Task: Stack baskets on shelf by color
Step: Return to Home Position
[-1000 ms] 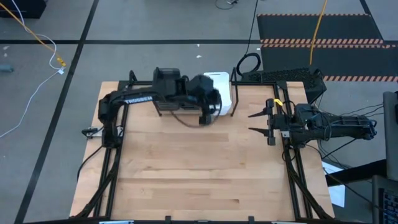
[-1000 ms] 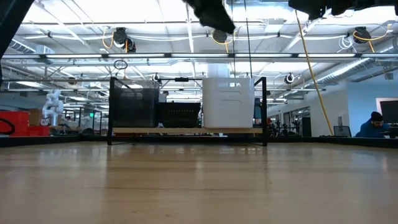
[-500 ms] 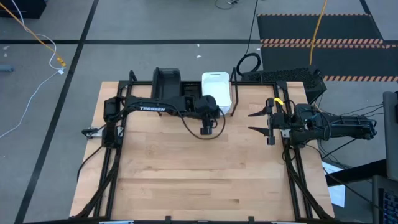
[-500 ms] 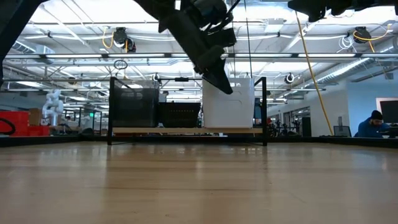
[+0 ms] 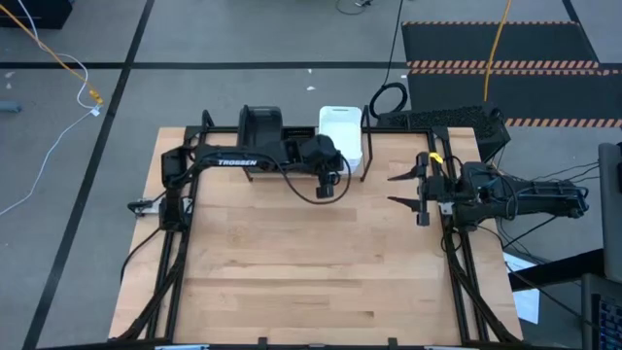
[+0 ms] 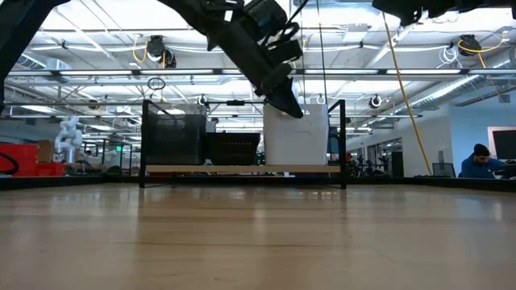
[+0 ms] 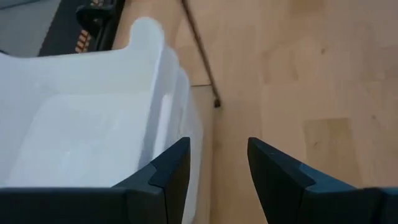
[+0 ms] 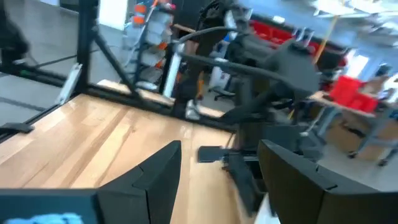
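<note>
The shelf stands at the table's far edge. On its board rest a dark grey basket, a black mesh basket and a white basket, all on their bottoms. My left gripper hangs open just in front of the white basket, slanting down toward the table's right. In the left wrist view the white basket lies beside one finger, and only the wooden board shows between the fingers of that gripper. My right gripper waits open at the right side.
A thin shelf rod runs down to the board just past the white basket's corner. The wide bare table stretches toward the near edge. Black arm frames line both sides. A person sits in the room beyond.
My left gripper has come down from high above the shelf to the level of the white basket's top. Its fingers have kept the same gap. The white basket has moved back a little; the other baskets have stayed in place.
</note>
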{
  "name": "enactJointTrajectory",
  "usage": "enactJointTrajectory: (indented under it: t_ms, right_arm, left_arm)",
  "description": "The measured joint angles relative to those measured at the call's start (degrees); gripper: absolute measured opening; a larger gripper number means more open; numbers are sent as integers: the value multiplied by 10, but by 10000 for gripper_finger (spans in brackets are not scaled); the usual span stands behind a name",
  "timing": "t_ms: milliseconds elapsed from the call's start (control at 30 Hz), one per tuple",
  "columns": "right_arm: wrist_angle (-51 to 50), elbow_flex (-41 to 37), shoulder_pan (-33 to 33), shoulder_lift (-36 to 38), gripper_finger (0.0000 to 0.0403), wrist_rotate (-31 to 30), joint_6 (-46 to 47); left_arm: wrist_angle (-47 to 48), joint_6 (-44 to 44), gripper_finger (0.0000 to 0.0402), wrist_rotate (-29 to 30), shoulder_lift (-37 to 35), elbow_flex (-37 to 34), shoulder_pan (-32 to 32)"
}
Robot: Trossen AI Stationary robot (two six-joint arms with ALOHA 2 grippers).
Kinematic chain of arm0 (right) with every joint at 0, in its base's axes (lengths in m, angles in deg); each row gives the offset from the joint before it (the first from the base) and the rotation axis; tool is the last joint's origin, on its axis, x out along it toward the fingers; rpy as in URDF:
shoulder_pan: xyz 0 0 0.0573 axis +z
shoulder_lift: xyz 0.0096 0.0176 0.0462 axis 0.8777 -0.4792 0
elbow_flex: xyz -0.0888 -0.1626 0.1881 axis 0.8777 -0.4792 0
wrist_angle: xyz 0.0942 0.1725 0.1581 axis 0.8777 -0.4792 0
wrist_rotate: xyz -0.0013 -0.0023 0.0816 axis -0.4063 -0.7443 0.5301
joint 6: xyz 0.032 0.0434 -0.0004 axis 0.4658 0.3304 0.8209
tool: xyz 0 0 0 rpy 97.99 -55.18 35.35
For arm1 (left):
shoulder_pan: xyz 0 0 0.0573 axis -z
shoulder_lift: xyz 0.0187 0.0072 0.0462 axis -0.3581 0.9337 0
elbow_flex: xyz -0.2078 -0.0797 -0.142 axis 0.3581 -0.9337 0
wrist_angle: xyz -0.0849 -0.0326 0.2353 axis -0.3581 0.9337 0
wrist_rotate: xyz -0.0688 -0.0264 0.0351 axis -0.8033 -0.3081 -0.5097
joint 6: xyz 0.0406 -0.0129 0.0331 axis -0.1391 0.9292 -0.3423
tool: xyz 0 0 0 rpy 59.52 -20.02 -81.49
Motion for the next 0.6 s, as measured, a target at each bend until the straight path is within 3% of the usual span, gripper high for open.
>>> enactJointTrajectory:
  t_ms: [233,333,433,600]
  right_arm:
    - [85,-1,0,-12,208,-167,67]
    - [96,-12,0,-26,202,-187,70]
    - [90,-12,0,-39,165,-125,75]
    - [137,-16,-6,-41,35,17,128]
  left_arm:
    - [-2,-10,163,-7,-94,-1,44]
    - [-48,9,163,-10,-151,-40,49]
    - [-143,18,163,-10,-230,-153,44]
    - [-326,55,163,-10,-367,-381,34]
